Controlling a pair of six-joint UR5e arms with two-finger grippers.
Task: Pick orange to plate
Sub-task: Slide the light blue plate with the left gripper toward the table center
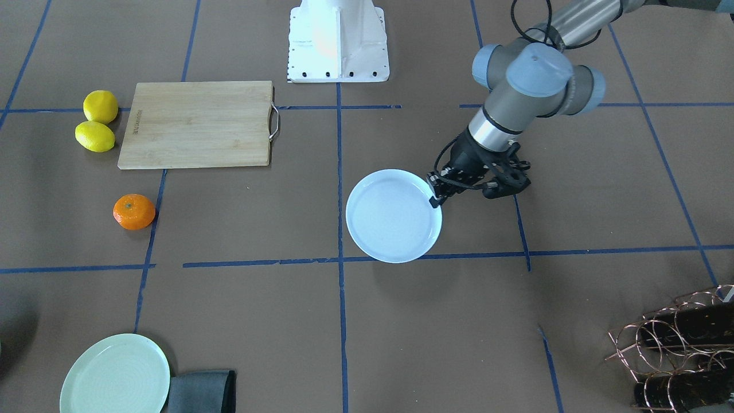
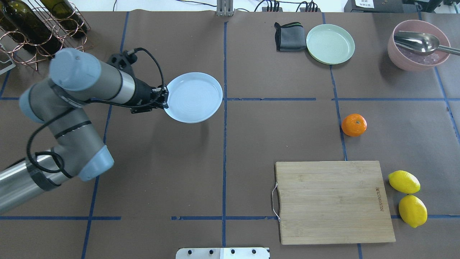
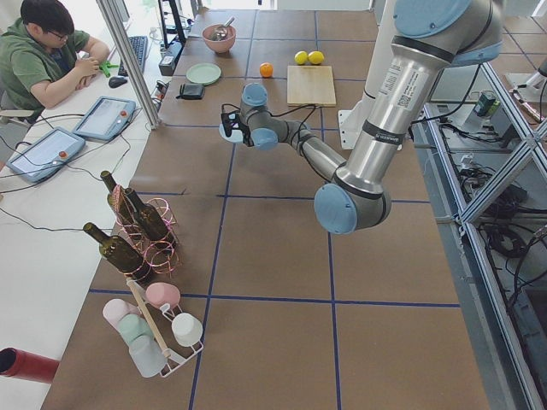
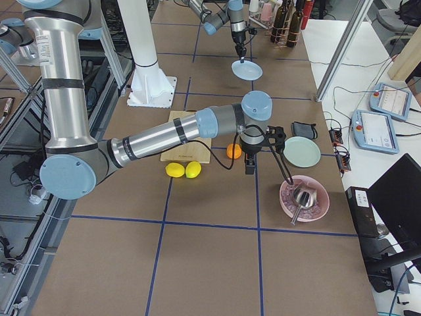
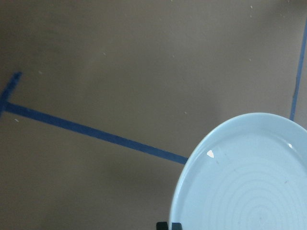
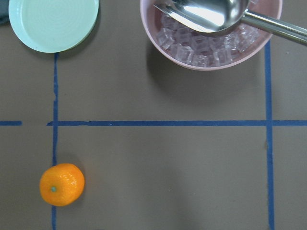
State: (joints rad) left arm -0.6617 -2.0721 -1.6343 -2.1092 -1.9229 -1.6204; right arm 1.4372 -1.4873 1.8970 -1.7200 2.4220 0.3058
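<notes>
Left of centre on the bench (image 2: 151,172), the plate (image 2: 194,97) is pinched at its left rim by the left fingers (image 2: 165,98), which are clamped on its edge. It sits roughly level and seems to be raised off the bench, with a soft shadow under it. Well apart on the right half lies the orange (image 2: 354,125), resting on the bench against a blue tape line with its stem dimple up. Nothing touches it. Nearer than the orange is a wooden board (image 2: 332,201) with a wire handle on its left edge, and two lemons (image 2: 404,181) lie just right of the board, close together. Farther off, a green plate (image 2: 330,44) lies with a folded grey cloth (image 2: 289,36) touching its left side. A pink bowl (image 2: 397,59) of ice cubes with a metal spoon (image 2: 418,41) in it stands at the far right. A copper rack (image 2: 54,34) of bottles stands in the far left corner. The right fingers (image 4: 249,164) show only from the bench's right end, where they point down close by the orange, between it and the bowl. Whether they are open or closed cannot be told from there. The right wrist camera looks straight down on the orange, the bowl and the green plate, with no fingers in its view.
</notes>
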